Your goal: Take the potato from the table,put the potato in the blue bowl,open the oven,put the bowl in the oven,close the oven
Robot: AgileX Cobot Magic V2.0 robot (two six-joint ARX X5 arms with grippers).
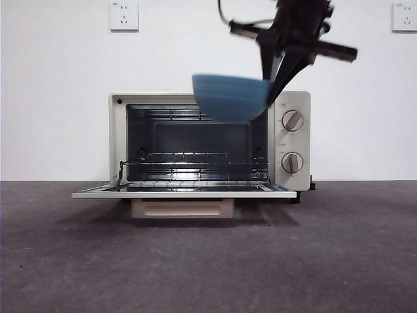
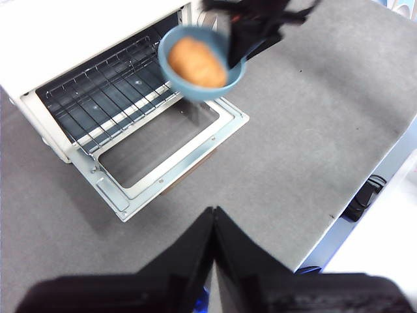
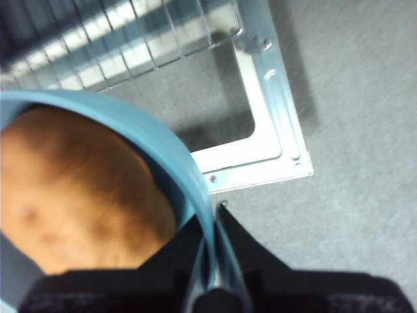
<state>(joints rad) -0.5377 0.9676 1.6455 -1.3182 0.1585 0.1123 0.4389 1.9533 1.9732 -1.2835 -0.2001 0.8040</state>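
The blue bowl (image 1: 231, 98) (image 2: 207, 92) (image 3: 153, 138) hangs in the air with the potato (image 2: 194, 60) (image 3: 78, 189) inside it. My right gripper (image 1: 273, 79) (image 2: 236, 44) (image 3: 212, 225) is shut on the bowl's rim, on the side toward the knobs. The bowl is above the lowered door (image 1: 176, 193) (image 2: 225, 127) (image 3: 273, 98) of the oven (image 1: 117, 130) (image 2: 65, 26), in front of the upper right of the cavity. The wire rack (image 1: 195, 160) (image 2: 104, 98) is bare. My left gripper (image 2: 214, 218) is shut on nothing, back from the oven over the table (image 1: 208, 261).
Two knobs (image 1: 292, 120) sit on the oven's right panel, close beside the bowl and gripper. The door's beige handle (image 1: 182, 208) hangs below the open door. The table's edge (image 2: 365, 163) lies in front of the oven, past open cloth.
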